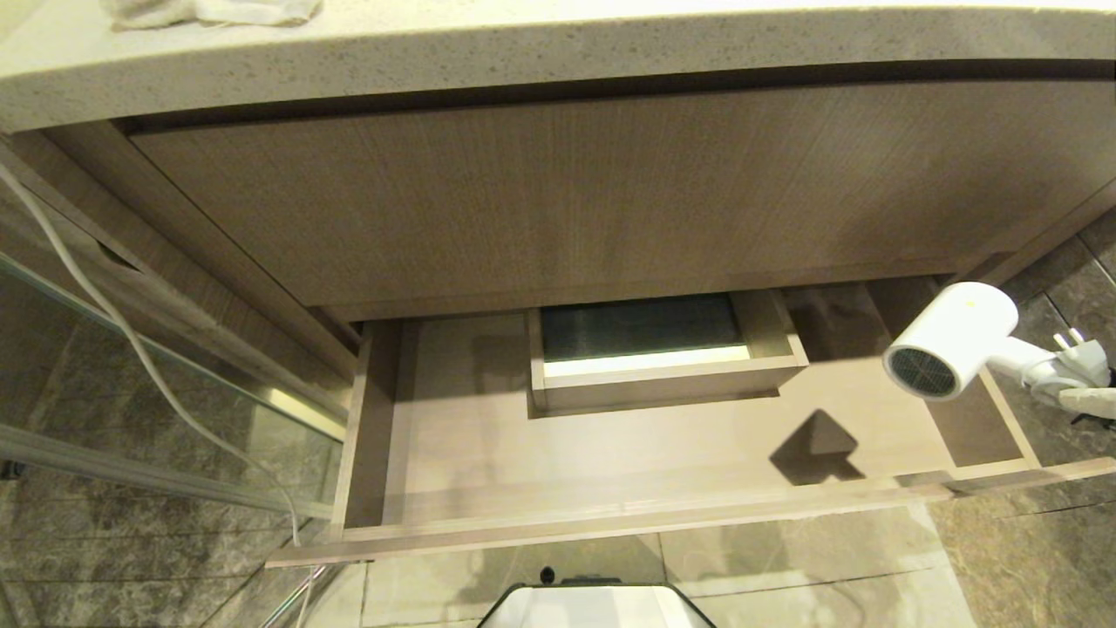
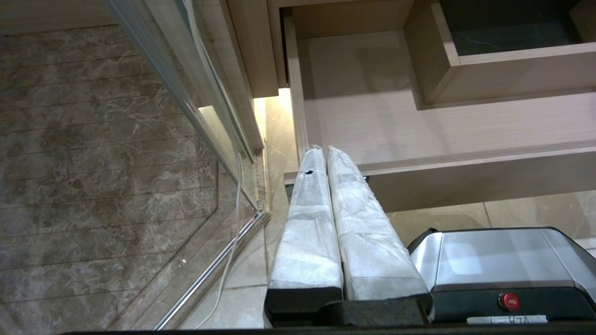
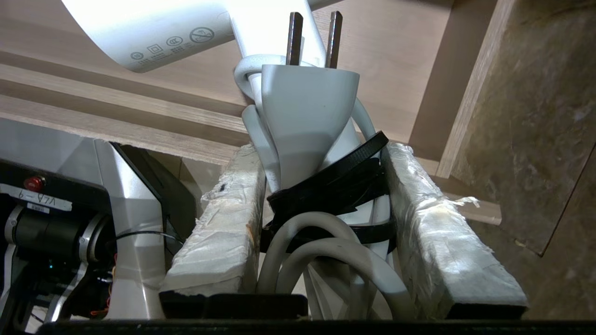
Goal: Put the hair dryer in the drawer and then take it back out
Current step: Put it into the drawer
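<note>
right gripper [image 3: 321, 186]: jaws closed on the hair dryer [image 1: 950, 349] at its handle and bundled cord | hair dryer: held above the right end of the open drawer [image 1: 610, 453] | left gripper [image 2: 326, 153]: jaws shut, empty, near the drawer's left front corner

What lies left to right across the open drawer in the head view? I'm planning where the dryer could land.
Drawer's left side wall → boxed cut-out → dark shadow on the drawer floor → hair dryer → its plug.
</note>
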